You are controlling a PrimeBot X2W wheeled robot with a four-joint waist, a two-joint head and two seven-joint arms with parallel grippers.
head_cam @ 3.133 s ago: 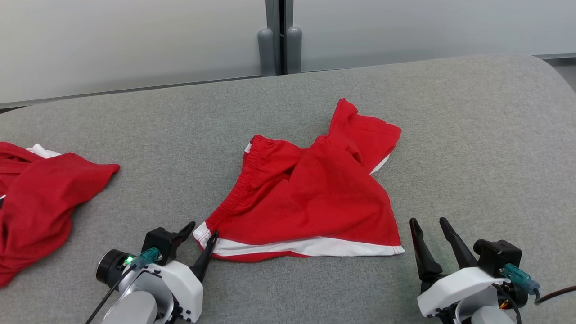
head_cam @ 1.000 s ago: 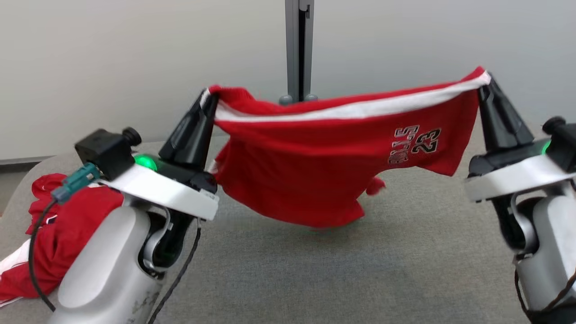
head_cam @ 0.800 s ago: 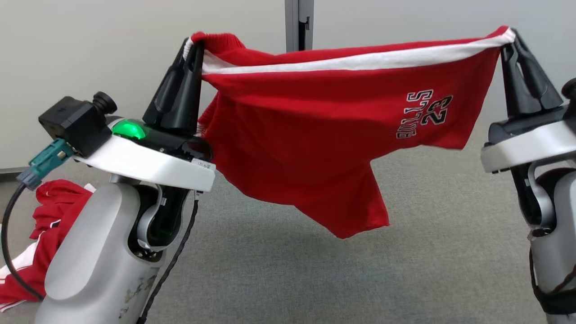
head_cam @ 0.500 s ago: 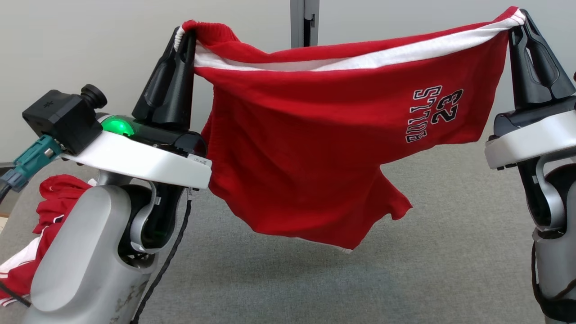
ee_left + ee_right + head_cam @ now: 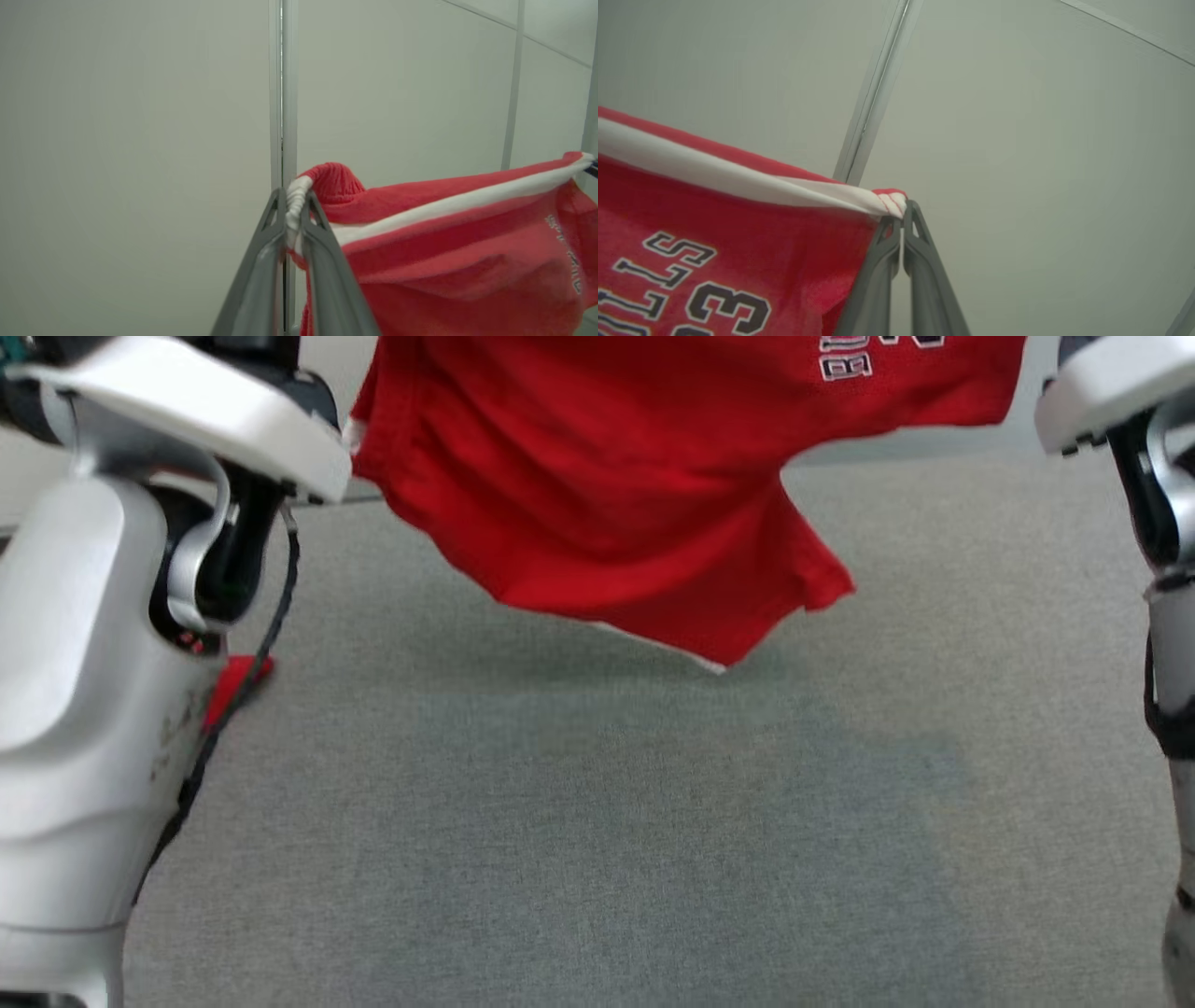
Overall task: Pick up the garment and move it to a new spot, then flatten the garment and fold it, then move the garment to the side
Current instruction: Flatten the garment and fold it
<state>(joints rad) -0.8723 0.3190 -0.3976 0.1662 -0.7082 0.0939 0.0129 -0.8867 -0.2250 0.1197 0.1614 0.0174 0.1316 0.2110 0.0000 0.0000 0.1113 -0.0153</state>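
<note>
Garment (image 5: 607,504), red shorts, hangs in the head view above the grey surface (image 5: 597,821), lowest corner clear of it, likely so the cloth drops open. Left wrist view: the left gripper (image 5: 294,198) pinches one white-striped corner. Right wrist view: the right gripper (image 5: 901,214) clamps the opposite corner, pulling that edge taut for spreading.
</note>
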